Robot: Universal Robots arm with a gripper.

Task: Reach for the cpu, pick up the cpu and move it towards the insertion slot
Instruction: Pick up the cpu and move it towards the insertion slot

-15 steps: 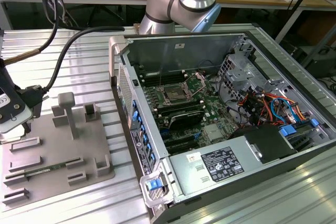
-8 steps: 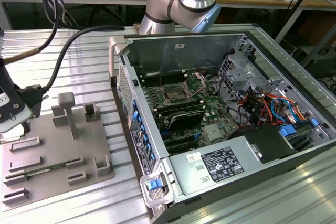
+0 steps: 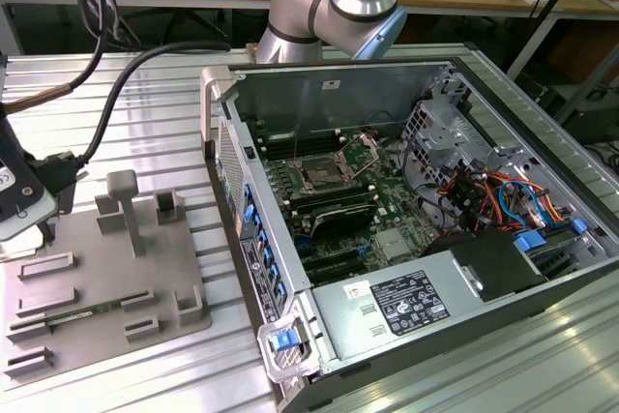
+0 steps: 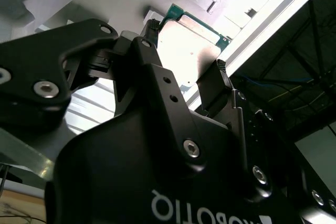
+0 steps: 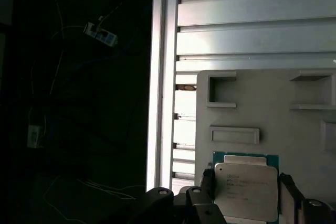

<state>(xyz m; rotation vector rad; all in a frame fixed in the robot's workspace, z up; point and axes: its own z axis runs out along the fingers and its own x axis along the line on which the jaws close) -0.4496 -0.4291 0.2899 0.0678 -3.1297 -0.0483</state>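
The cpu (image 5: 245, 191) is a flat square chip with a silvery top and a thin green rim. It sits between the two black fingers of my gripper (image 5: 247, 183). One finger (image 4: 151, 31) presses one edge of the cpu (image 4: 189, 45) and the other finger (image 4: 223, 74) presses the opposite edge. The chip hangs well above the grey tray (image 5: 252, 108), near that tray's edge; it does not touch the tray. In the exterior view the gripper body (image 3: 19, 205) stands at the far left over the tray (image 3: 97, 282). The insertion slot (image 3: 324, 177) lies inside the open computer case, near the exterior view's middle.
The open computer case (image 3: 224, 142) stands with its tall wall between tray and motherboard. Raised grey blocks (image 3: 124, 202) stick up from the tray. Black cables (image 3: 106, 94) hang over the ribbed metal table (image 3: 164, 74). The table's edge (image 5: 163, 77) runs right beside the tray.
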